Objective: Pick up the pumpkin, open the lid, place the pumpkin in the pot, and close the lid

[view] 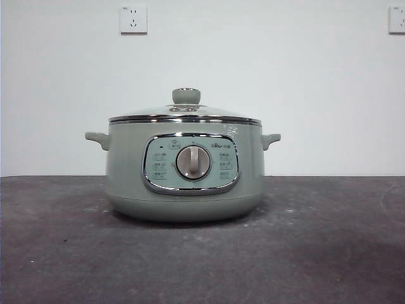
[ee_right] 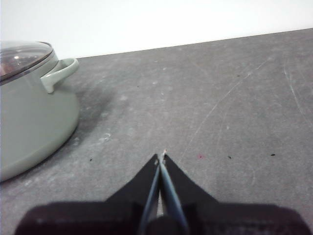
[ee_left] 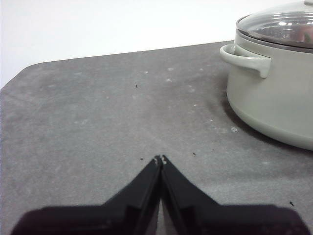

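Observation:
The sage-green pot [view: 183, 190] stands mid-table, its dial panel facing the front view. The glass lid [view: 158, 114] sits closed on it, green knob [view: 186, 96] on top. No pumpkin shows on the table. Through the lid [ee_left: 281, 27] a dim reddish-green patch appears, too blurred to identify. My left gripper [ee_left: 160, 157] hovers shut and empty over bare table beside the pot [ee_left: 274, 103], near one side handle [ee_left: 247, 58]. My right gripper [ee_right: 160, 155] is shut and empty on the opposite side of the pot [ee_right: 29, 122], lid [ee_right: 19, 56] in view. Neither arm appears in the front view.
The dark grey table [view: 316, 253] runs back to a white wall. Two wall sockets [view: 133, 19] [view: 397, 19] sit high on it. The table's rounded corner [ee_left: 19, 73] shows in the left wrist view.

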